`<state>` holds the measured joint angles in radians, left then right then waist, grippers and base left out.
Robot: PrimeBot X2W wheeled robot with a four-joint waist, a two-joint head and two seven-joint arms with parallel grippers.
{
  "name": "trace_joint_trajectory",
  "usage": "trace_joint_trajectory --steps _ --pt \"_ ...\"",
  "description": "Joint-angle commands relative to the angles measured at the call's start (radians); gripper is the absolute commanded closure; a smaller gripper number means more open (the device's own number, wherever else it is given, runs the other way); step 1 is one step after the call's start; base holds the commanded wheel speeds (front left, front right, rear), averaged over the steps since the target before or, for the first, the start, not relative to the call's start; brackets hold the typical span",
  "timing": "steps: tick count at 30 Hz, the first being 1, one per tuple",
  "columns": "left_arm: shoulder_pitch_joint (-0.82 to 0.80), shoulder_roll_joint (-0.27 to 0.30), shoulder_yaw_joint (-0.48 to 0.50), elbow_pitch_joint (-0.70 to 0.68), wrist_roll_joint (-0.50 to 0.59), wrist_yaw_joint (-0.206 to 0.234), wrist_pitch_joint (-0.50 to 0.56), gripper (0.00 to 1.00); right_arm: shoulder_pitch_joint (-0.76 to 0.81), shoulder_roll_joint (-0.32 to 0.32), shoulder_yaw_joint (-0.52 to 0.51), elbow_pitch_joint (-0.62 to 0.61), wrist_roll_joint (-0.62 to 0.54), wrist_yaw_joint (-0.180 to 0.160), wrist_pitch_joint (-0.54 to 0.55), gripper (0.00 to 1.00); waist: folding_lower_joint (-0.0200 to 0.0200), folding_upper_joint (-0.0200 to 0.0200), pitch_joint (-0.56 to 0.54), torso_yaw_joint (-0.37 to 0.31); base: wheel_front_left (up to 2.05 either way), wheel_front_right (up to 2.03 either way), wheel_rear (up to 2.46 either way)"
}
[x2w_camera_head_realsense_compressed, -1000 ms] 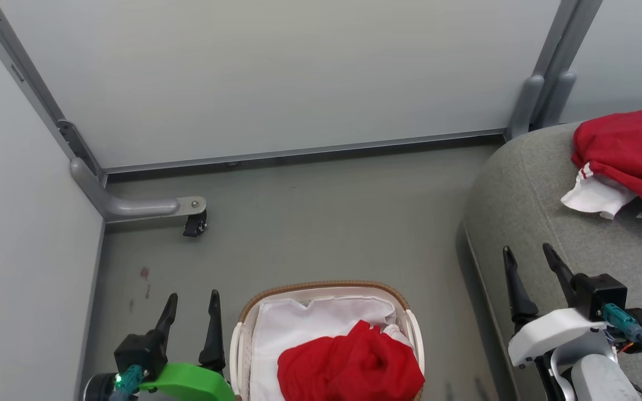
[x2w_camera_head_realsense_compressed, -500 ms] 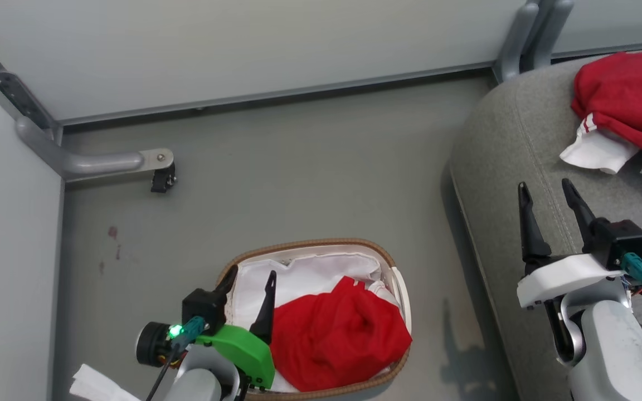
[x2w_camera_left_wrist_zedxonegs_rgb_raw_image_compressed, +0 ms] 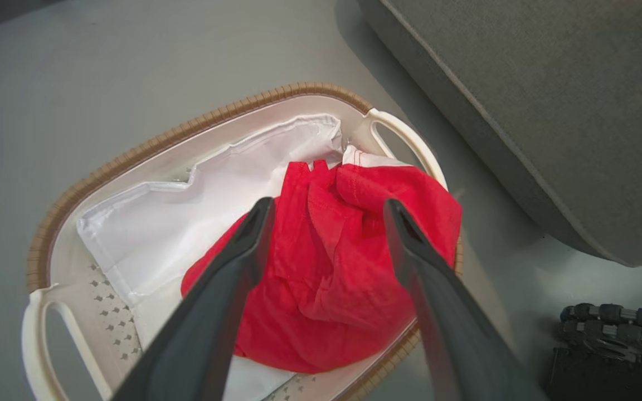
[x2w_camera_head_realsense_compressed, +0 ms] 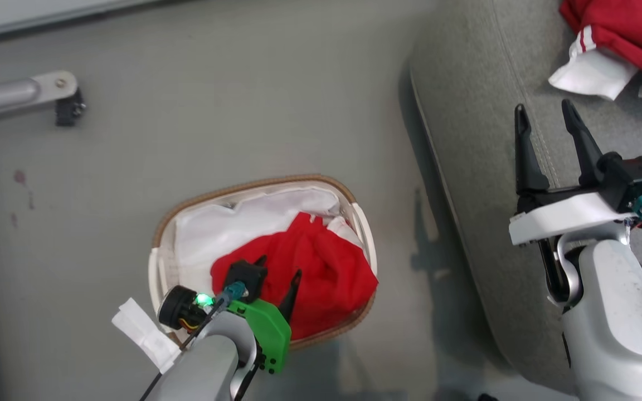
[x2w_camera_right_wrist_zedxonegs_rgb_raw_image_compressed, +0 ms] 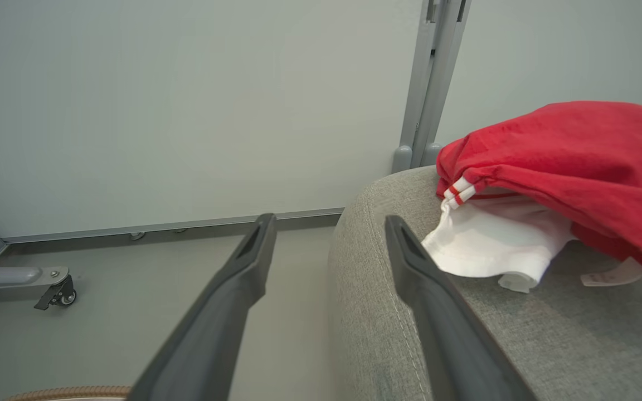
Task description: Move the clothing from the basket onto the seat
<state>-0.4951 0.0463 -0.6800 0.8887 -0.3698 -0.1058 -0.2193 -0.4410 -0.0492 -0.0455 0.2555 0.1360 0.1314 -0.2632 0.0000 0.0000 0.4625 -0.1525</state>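
Left claw (x2w_camera_head_realsense_compressed: 278,266): wide open, nothing in it. In my head view it sits lower centre-left, over the basket (x2w_camera_head_realsense_compressed: 254,184), fingers pointing up-frame across the red garment (x2w_camera_head_realsense_compressed: 332,262). In the left wrist view both fingers straddle the top of the crumpled heap, one on either side of frame centre. I can't tell if the tips touch the fabric.

The red garment lies bunched in the right half of the basket and laps over the lower-right rim. The white liner (x2w_camera_head_realsense_compressed: 209,234) is bare in the left and upper part. The basket stands on the grey floor (x2w_camera_head_realsense_compressed: 243,111) at head-view centre, near the seat (x2w_camera_head_realsense_compressed: 466,100) but apart from it. The seat takes up the right side.

Right claw (x2w_camera_head_realsense_compressed: 543,106): also wide open and empty. It's at the right of the head view, above the seat's edge by the seam, fingers pointing up-frame. In the right wrist view its left finger is over floor and its right finger over the seat's rounded edge.

The striped garment (x2w_camera_head_realsense_compressed: 627,33) lies on the seat in the top right corner, cut off by the frame. Its white trim (x2w_camera_head_realsense_compressed: 591,72) sticks out at lower left, near the right claw's tips but apart. The right wrist view shows a red-and-white striped band where the trim meets the red.

A caster leg (x2w_camera_head_realsense_compressed: 25,92) is on the floor at upper left, well apart from the basket.
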Motion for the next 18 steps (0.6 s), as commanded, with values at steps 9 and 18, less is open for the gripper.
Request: trace_joint_trajectory --steps 9,18 --pt "-0.118 0.007 -0.059 0.111 -0.039 -0.013 0.014 0.00 -0.068 -0.002 0.048 -0.054 0.039 -0.001 -0.002 0.00 0.0000 0.0000 0.244 -0.150 0.00 0.00 0.00" --pt "-0.180 0.011 -0.045 0.234 -0.059 -0.001 0.002 0.00 -0.084 -0.002 0.093 -0.112 0.060 -0.001 -0.002 0.00 0.0000 0.0000 0.313 -0.182 0.00 0.00 0.00"
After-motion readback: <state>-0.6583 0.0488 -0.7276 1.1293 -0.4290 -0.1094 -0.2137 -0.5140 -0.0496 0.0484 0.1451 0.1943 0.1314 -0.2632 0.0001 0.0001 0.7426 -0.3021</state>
